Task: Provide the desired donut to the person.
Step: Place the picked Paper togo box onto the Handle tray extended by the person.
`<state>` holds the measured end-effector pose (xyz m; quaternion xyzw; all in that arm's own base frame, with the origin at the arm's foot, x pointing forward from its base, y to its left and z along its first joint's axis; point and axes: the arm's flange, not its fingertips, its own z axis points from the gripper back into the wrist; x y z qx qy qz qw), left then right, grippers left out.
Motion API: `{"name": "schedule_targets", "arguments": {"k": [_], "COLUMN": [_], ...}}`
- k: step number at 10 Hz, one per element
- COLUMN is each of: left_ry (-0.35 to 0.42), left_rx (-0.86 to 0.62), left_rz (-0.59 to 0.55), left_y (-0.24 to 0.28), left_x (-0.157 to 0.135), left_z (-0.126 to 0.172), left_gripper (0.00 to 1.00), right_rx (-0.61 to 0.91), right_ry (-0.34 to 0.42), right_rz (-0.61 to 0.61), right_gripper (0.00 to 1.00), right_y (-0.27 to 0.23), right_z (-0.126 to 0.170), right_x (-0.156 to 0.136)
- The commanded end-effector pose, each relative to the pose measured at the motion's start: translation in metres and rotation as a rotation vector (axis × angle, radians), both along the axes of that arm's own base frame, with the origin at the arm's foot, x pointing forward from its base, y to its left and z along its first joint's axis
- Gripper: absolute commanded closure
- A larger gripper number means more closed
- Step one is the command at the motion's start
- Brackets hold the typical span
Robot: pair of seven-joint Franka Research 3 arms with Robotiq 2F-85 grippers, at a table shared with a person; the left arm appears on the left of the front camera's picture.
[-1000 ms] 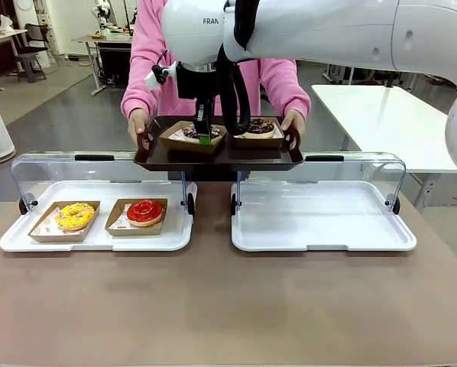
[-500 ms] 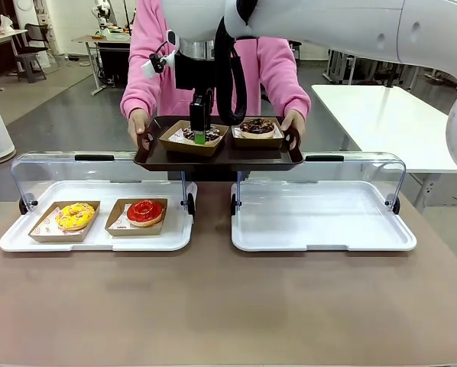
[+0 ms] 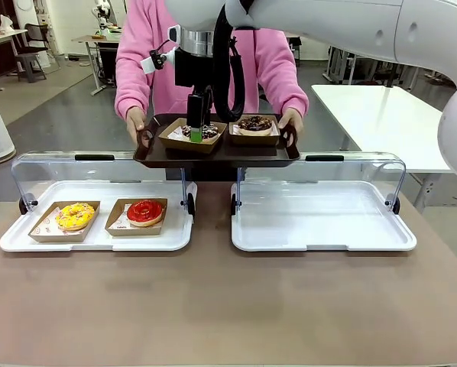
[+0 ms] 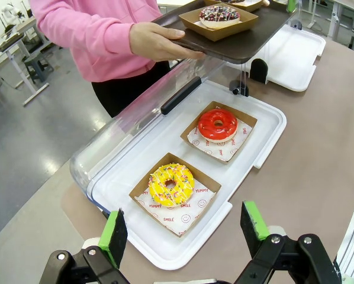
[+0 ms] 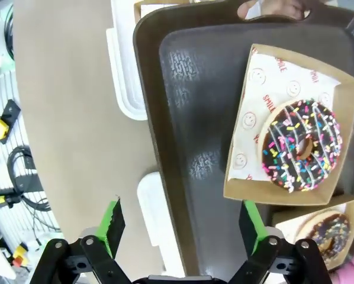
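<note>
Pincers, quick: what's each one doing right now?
Left pincer: open, holding nothing.
Right pincer: open, holding nothing, above the tray.

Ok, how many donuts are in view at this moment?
4. A yellow donut and a red donut sit in the left white tray; two chocolate sprinkled donuts sit on the dark tray the person holds. None seem hidden.

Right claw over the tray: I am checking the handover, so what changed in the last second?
The right claw rose off the left chocolate sprinkle donut on the person's dark tray, letting go of its carton and opening wide. The person's hands shifted slightly. Unchanged: the second chocolate donut on the tray, the yellow donut and red donut in the left case.
</note>
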<state>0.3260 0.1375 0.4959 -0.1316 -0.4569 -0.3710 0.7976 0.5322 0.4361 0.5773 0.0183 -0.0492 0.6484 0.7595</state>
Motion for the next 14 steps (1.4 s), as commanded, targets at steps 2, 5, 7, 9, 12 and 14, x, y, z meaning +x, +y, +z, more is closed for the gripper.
{"name": "schedule_targets", "arguments": {"k": [2, 5, 7, 9, 12, 14], "left_ry": [-0.013, -0.013, -0.013, -0.013, -0.013, -0.013], "left_rx": [-0.008, -0.008, -0.008, -0.008, -0.008, -0.008], "left_rz": [-0.009, -0.009, -0.009, -0.009, -0.009, -0.009], "left_y": [0.003, 0.003, 0.003, 0.003, 0.003, 0.003], "left_x": [0.0, 0.0, 0.0, 0.0, 0.0, 0.0], "left_z": [-0.001, -0.001, -0.001, -0.001, -0.001, -0.001], "left_gripper": [0.0, 0.0, 0.0, 0.0, 0.0, 0.0], "right_rx": [0.0, 0.0, 0.0, 0.0, 0.0, -0.007], "right_ry": [0.0, 0.0, 0.0, 0.0, 0.0, 0.008], "right_rz": [0.0, 0.0, 0.0, 0.0, 0.0, -0.016], "right_gripper": [0.0, 0.0, 0.0, 0.0, 0.0, 0.0], "right_y": [0.0, 0.0, 0.0, 0.0, 0.0, -0.001], "right_z": [0.0, 0.0, 0.0, 0.0, 0.0, 0.001], "right_x": [0.0, 0.0, 0.0, 0.0, 0.0, -0.001]}}
